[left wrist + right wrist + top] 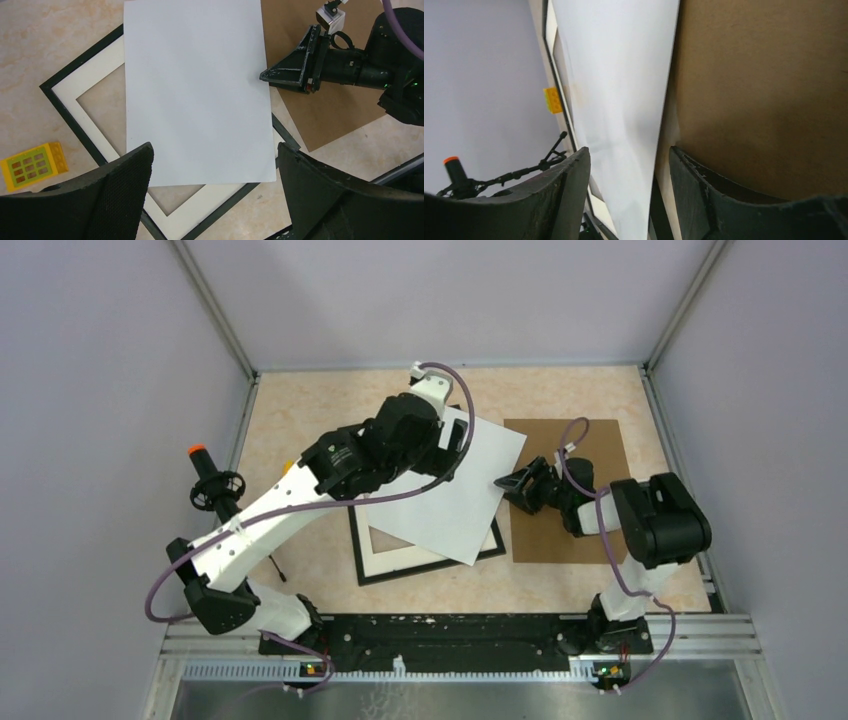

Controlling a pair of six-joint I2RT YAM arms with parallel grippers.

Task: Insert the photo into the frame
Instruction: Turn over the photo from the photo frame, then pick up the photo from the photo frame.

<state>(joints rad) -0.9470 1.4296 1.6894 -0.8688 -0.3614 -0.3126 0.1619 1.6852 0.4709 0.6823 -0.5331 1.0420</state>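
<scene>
Two arms reach in over the table point(300, 410). The photo point(450, 490) lies with its plain white back up near the table's middle, turned askew. It covers much of the frame point(400, 562), whose black border and white mat stick out past the sheet towards 6 and 8 o'clock. The sheet's 3 o'clock corner reaches over the frame's edge towards the brown cardboard sheet point(600, 440), which lies flat at about 3 o'clock from the photo.

The left gripper point(214, 150) hangs above the 11 o'clock end of the photo. Its fingers point(125, 185) are spread wide and touch nothing, and its wrist view shows the white sheet between and below them.

The right gripper point(629, 149) comes in from 3 o'clock, low over the cardboard, and is rolled onto its side. Its jaws stand part-way apart with the photo's 3 o'clock edge running into the gap between them. The wrist view does not show whether either pad touches the paper. In that view the sheet's edge appears to rise a little off the cardboard.

A small yellow block point(34, 165) sits on the table just beyond the frame's 9 o'clock side. A black stand with an orange top point(205, 480) is at the table's 9 o'clock edge, well apart from the frame.
</scene>
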